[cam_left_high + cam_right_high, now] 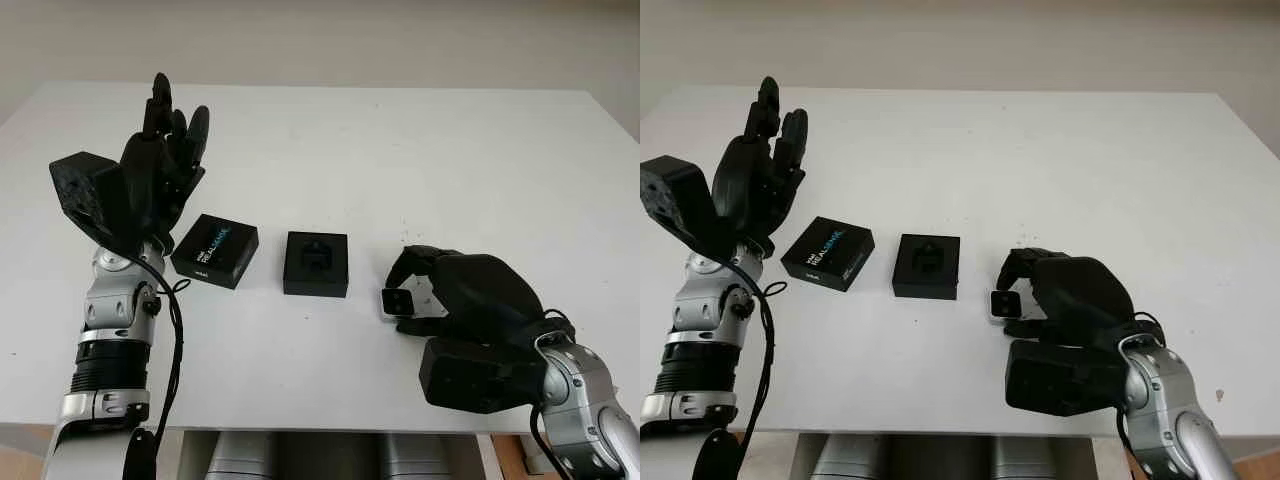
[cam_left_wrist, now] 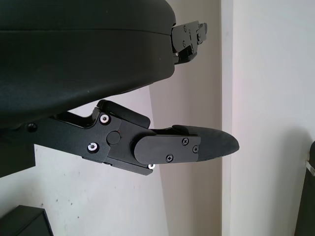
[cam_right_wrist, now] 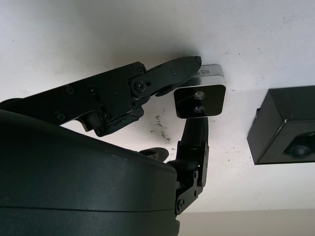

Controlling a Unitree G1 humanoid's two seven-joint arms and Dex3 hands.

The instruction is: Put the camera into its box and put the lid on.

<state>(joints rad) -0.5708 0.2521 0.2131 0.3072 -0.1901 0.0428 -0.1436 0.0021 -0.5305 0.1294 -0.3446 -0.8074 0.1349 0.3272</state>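
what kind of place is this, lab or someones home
Probably a lab or test bench: a plain white table against a bare wall, holding just a small camera, its open black box and the lid.

Two head eyes looking forward and down over the white table (image 1: 420, 150), sharing the open box (image 1: 316, 264), left wrist camera close behind its fingers (image 2: 197, 145), right wrist camera tight on fingertips (image 3: 184, 66) touching the camera (image 3: 200, 97)

Black hands (image 1: 470, 290), silver forearms (image 1: 110, 340)
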